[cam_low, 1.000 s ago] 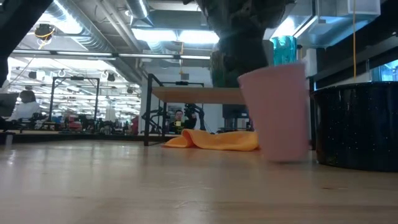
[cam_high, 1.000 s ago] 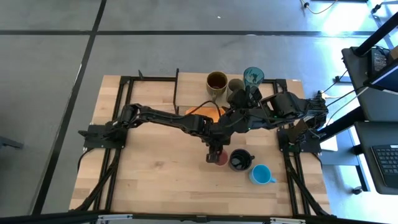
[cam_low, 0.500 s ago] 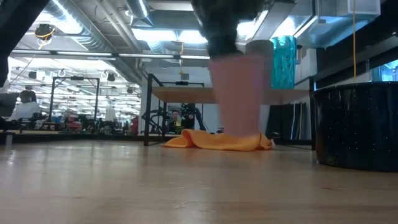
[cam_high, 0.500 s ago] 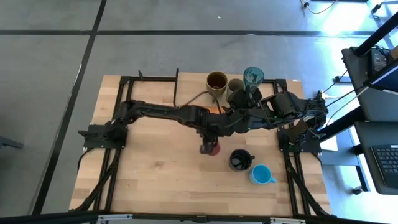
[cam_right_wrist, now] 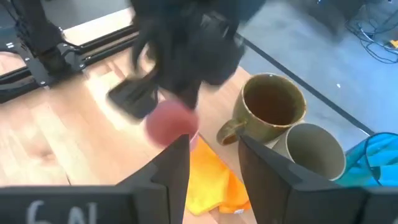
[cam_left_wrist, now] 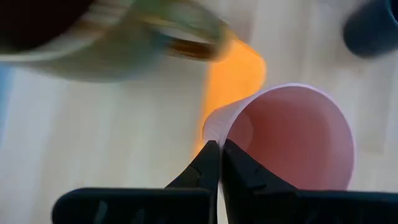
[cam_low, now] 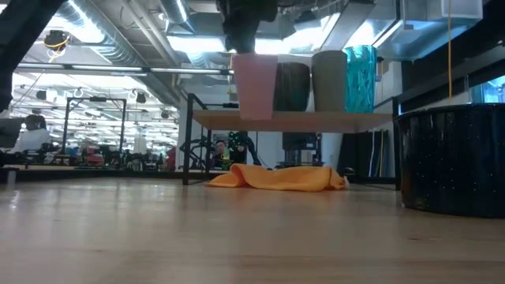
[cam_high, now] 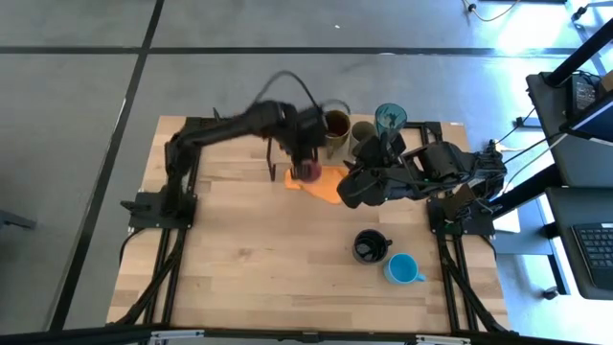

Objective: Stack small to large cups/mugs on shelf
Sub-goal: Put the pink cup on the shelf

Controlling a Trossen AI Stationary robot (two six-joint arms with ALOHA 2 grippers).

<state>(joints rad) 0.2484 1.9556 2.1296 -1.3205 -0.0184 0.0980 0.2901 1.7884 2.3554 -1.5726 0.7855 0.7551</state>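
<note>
Pink cup (cam_high: 307, 171), upright and clamped by its rim in the left hand (cam_left_wrist: 219, 163), is hanging just left of the mustard-brown mug (cam_high: 333, 126) on the shelf (cam_low: 292, 118).

The pink cup (cam_high: 307, 171) hangs upright in the air, pinched at its rim, just beside the mustard-brown mug (cam_high: 333, 127). That mug, the olive-grey cup (cam_high: 362, 132) and the teal patterned tumbler (cam_high: 389, 118) stand in a row on the shelf (cam_low: 292, 119) at the table's far edge. The black mug (cam_high: 370, 246) and light blue mug (cam_high: 402, 269) sit together near the right edge.

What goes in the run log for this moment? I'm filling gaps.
left gripper: shut on pink cup | over shelf | right gripper: open, waiting
</note>
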